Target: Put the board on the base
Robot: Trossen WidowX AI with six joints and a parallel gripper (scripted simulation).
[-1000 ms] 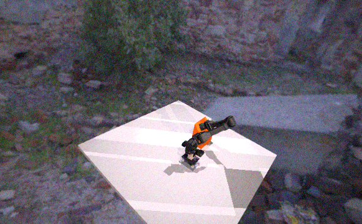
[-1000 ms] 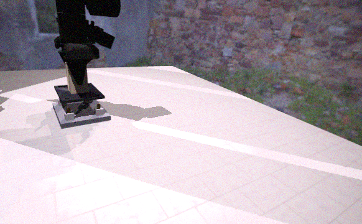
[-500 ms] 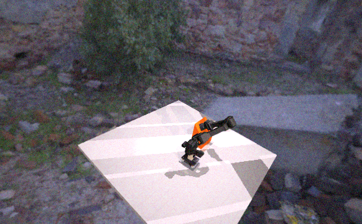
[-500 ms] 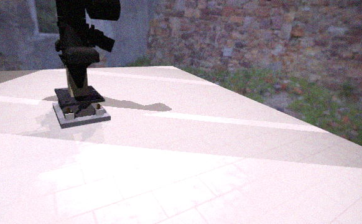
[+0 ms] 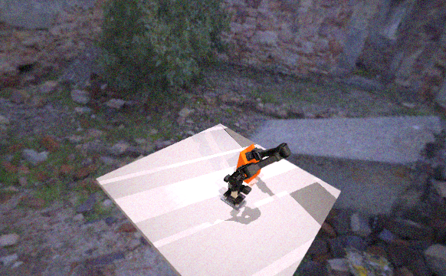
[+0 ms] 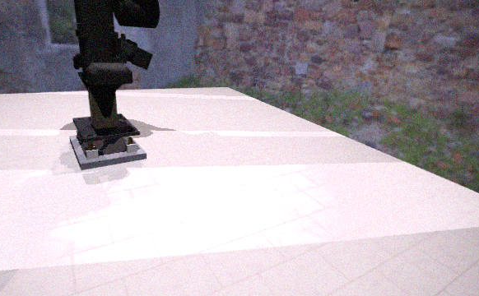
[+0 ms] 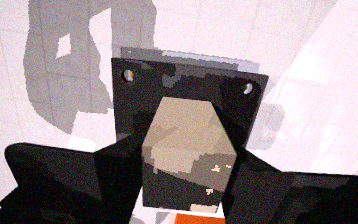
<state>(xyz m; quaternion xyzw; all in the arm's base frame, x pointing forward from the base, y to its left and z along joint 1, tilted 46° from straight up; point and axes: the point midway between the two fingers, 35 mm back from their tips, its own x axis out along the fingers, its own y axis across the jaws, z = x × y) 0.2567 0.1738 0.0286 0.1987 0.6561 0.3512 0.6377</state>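
Observation:
My gripper (image 5: 237,189) (image 6: 106,117) (image 7: 184,131) is shut on the tan square handle (image 7: 187,120) of the black board (image 6: 84,127) (image 7: 140,100). The board is handle side up and looks nearly level, just above the grey base (image 6: 116,159) (image 7: 210,57). In the exterior view a small gap shows between the board and the light front posts (image 6: 92,153) (image 6: 131,147). The gold pins there end close under the board. In the wrist view, bits of gold and white show through the two far corner holes (image 7: 128,75) (image 7: 248,88). The near holes are hidden by the fingers and handle.
The pale table (image 5: 192,188) (image 6: 264,193) carries shifting shadows and bright bands. The arm's orange part (image 5: 244,155) stands behind the gripper; orange also shows at the bottom of the wrist view. No other loose objects show on the table.

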